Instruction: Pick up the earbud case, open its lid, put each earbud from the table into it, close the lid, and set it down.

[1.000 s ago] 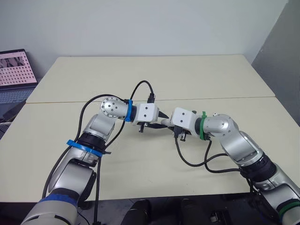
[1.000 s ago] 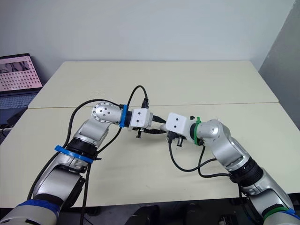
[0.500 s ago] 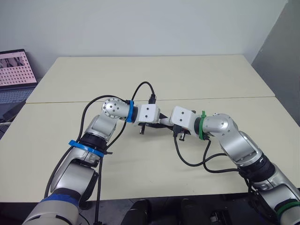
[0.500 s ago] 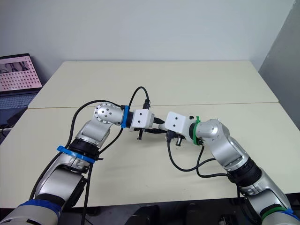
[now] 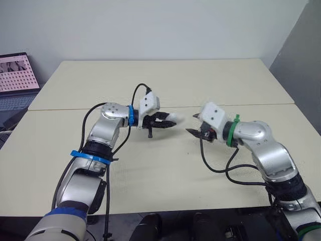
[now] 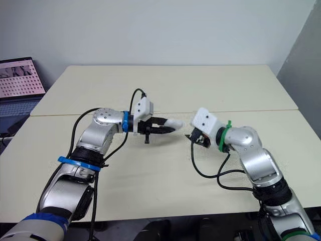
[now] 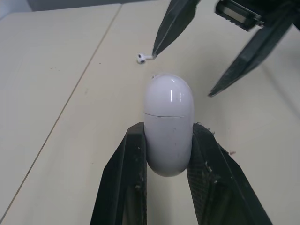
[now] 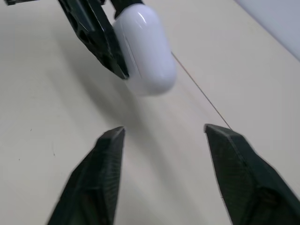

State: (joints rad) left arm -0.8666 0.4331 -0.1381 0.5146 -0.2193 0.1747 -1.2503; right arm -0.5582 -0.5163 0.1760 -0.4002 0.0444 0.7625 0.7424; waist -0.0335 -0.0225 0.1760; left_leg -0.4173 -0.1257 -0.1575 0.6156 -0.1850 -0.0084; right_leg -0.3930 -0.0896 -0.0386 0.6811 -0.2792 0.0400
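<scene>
The white earbud case (image 7: 168, 108) has its lid closed and sits clamped between the fingers of my left gripper (image 7: 168, 130), held above the table's middle (image 5: 170, 119). My right gripper (image 8: 164, 127) stands open and holds nothing. It is a short way to the right of the case (image 8: 144, 49) and points at it. Its two black fingers (image 7: 176, 21) show beyond the case in the left wrist view. One white earbud (image 7: 142, 57) lies on the table past the case, close under one of those fingers.
The cream table (image 5: 165, 170) has a seam (image 5: 251, 105) running across it behind the grippers. An open laptop (image 5: 17, 73) stands off the table's far left corner. A grey panel (image 5: 301, 55) rises at the right. Black cables loop from both wrists.
The two grippers, which met at the centre, have drawn apart. My right gripper has opened and pulled back to the right. The left keeps the case and has swung slightly left and up.
</scene>
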